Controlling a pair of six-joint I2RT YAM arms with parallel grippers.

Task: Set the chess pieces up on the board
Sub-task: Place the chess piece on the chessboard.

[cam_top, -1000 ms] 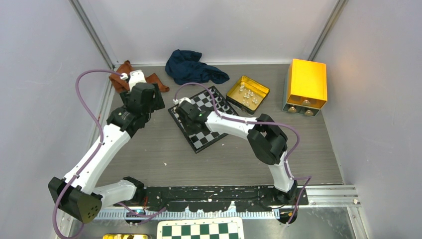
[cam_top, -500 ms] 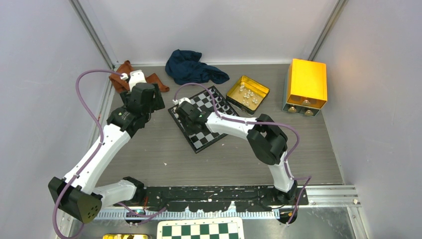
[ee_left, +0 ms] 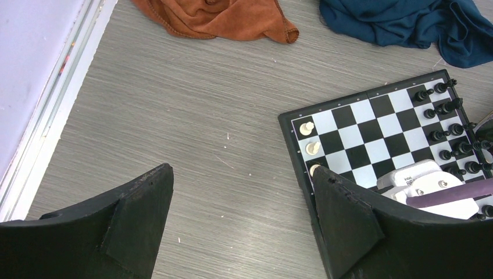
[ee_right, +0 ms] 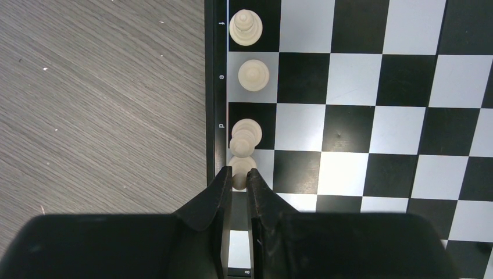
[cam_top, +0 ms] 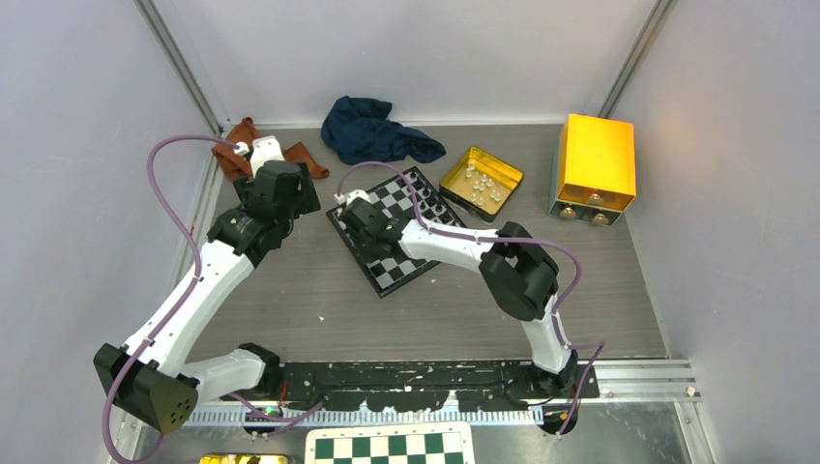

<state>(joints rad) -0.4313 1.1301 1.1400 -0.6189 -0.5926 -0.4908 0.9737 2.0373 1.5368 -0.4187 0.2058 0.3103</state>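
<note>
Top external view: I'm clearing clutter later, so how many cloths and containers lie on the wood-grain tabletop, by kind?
Orange-brown cloth: 1
Dark blue cloth: 1
Open gold tin: 1
Yellow box: 1
Total: 4

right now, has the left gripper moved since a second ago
No. The left gripper stays put, open, beside the orange cloth in the top view.

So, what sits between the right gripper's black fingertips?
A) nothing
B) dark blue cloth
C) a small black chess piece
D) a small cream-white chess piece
D: the right gripper pinches a small cream-white chess piece at the edge of the black-and-white checked board.
</note>
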